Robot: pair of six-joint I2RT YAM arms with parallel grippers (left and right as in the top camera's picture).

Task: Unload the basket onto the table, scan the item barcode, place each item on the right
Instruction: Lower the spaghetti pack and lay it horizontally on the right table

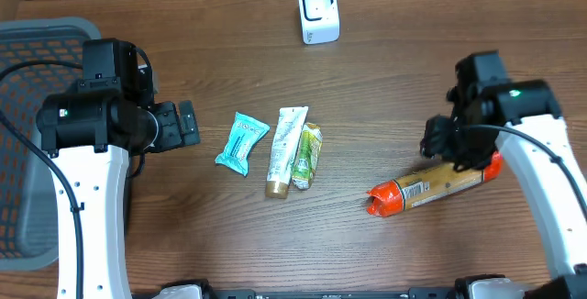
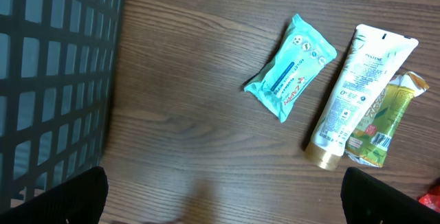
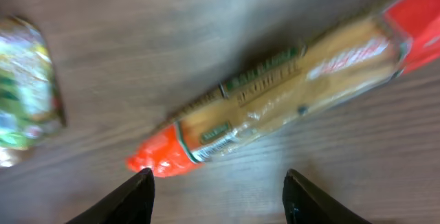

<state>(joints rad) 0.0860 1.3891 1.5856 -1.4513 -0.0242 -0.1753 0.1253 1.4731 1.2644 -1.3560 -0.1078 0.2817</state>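
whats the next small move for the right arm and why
Probably lower the right end effector over the long red-ended packet and close on it: it hangs open just short of the packet, which lies flat on the table, not yet gripped.

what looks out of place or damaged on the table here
Nothing spilled or broken. The green sachet looks crumpled and lies against the white tube; the long orange pack lies slanted.

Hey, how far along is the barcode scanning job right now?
Done: nothing visibly; the wipes pack, tube, green packet and orange pack lie on the table, away from the scanner. In hand: the right claw hovers open over the orange pack, not gripping; the left claw is open. Left: grasp an item and show its barcode.
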